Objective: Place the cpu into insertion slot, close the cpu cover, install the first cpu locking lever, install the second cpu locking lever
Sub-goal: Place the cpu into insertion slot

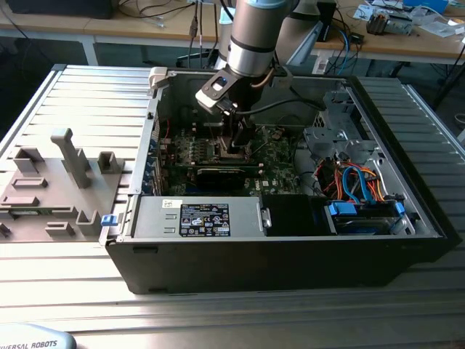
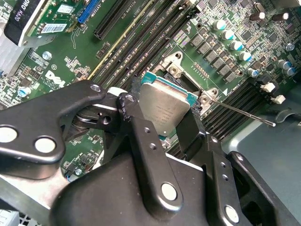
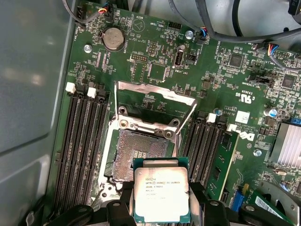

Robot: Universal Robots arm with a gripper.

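Upper centre of the exterior view, inside the open black computer case (image 1: 290, 262): the black two-finger gripper (image 1: 238, 142) hangs over the board. It is clamped on opposite edges of the flat square silver-topped cpu (image 3: 161, 193), held level, probably for a flat drop. The square dark insertion slot (image 3: 141, 157) lies bare, just beyond the chip. The thin silver frame cpu cover (image 3: 150, 89) stands swung up, keeping the socket clear. The cpu is not seated.

The cpu (image 3: 161, 194) is covering one corner of the insertion slot (image 3: 141, 155) (gripper fingers (image 2: 146, 141) are masking two cpu edges).
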